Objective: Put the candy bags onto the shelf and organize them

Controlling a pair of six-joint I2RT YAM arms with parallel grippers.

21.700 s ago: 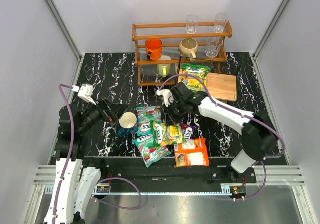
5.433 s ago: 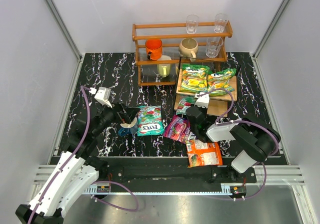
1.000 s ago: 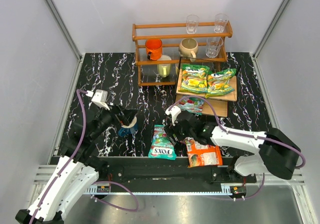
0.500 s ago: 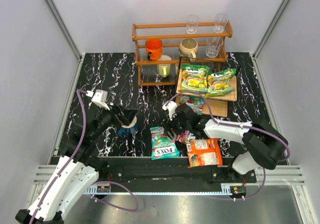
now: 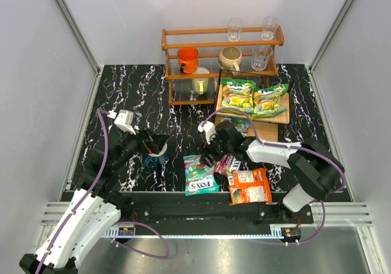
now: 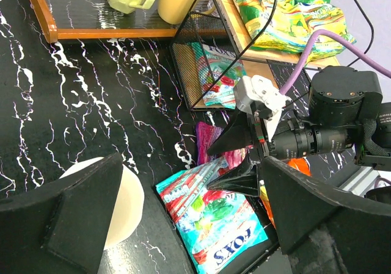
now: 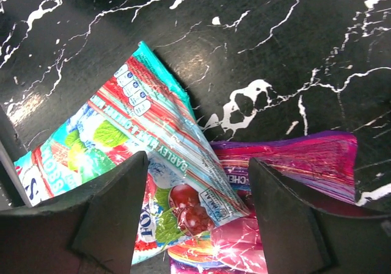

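Observation:
A teal FOX'S candy bag (image 5: 199, 175) (image 7: 131, 155) (image 6: 220, 222) lies flat near the table's front edge, its corner overlapping a purple bag (image 5: 231, 163) (image 7: 293, 161). An orange bag (image 5: 249, 186) lies just right of them. My right gripper (image 5: 212, 157) (image 7: 198, 164) (image 6: 231, 158) hovers open over the teal bag's corner, gripping nothing. The shelf (image 5: 280, 118) holds two green-yellow bags (image 5: 238, 96) (image 5: 269, 100) on its upper board and another teal bag (image 5: 236, 125) (image 6: 215, 68) lower down. My left gripper (image 5: 154, 143) (image 6: 192, 164) is open above the mug.
A blue-and-cream mug (image 5: 157, 157) (image 6: 122, 204) stands under the left gripper. An orange-brown railed rack (image 5: 223, 42) with cups and glasses stands at the back, behind the shelf and reaching past its left side. Grey walls close in both sides.
My right gripper has come down toward the bags and gone from closed to partly open. The teal bag has turned slightly and the purple bag is still partly covered. The left arm has barely moved.

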